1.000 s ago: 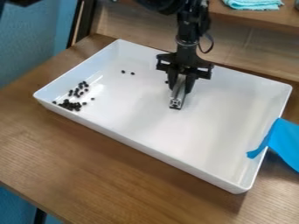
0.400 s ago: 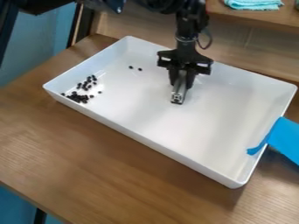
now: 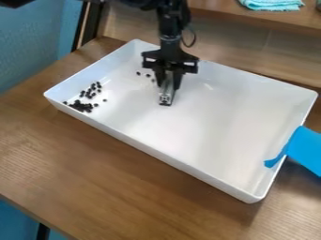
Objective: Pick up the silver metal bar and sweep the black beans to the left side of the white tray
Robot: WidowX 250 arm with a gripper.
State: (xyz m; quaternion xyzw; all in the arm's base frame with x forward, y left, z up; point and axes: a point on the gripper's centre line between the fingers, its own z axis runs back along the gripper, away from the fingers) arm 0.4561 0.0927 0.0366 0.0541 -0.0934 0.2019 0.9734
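Observation:
My gripper (image 3: 168, 85) hangs over the back-left part of a white rectangular tray (image 3: 207, 126), clamped on a short silver metal bar (image 3: 166, 97) that points down toward the tray's floor. Whether the bar's lower end touches the floor I cannot tell. Many small black pellets (image 3: 80, 106) lie clustered in the tray's left corner, with a looser group (image 3: 92, 90) just behind them. A few single pellets (image 3: 148, 75) are close to the gripper's left side.
Blue tape or cloth (image 3: 306, 149) hangs over the tray's right wall. The tray stands on a brown wooden table (image 3: 125, 183). A folded turquoise cloth (image 3: 272, 4) lies on a wooden surface at the back right.
The gripper has moved left with the bar in its hold. The tray and its pellets shifted toward the back and right, then slightly back to the left.

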